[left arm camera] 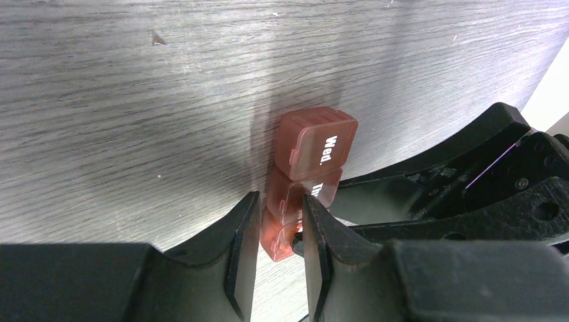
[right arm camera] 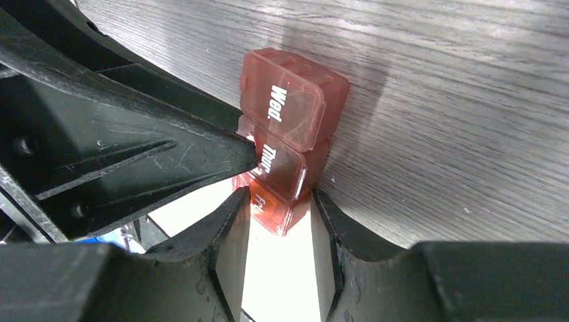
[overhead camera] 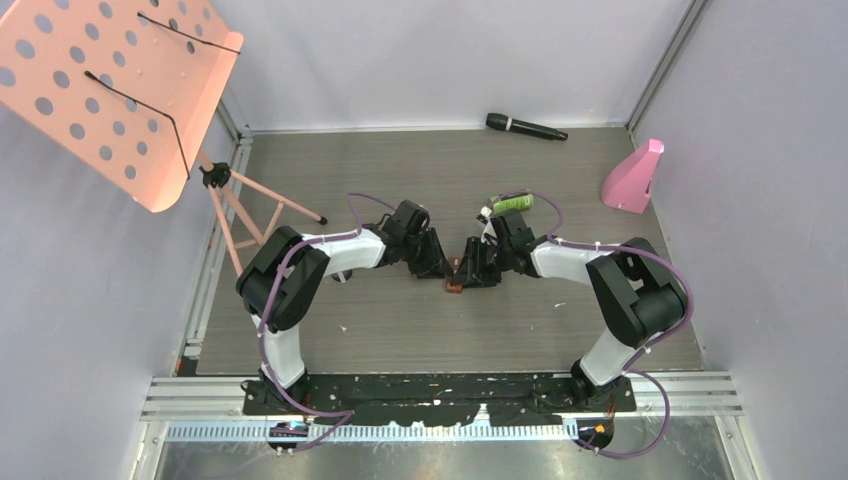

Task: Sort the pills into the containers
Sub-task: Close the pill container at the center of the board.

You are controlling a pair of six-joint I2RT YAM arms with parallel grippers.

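A: Reddish-brown pill case (left arm camera: pixel 315 144), where?
B: Flat on table (left arm camera: pixel 134 100), btwn both arms. L gripper (left arm camera: pixel 280 201) straddles one end, can't tell if pinching. R gripper (right arm camera: pixel 280 196) jaws apart round Fri end.

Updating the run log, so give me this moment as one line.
pill case: Wed lid closed | left fingers: astride case | right fingers: astride case | grip: unconfirmed
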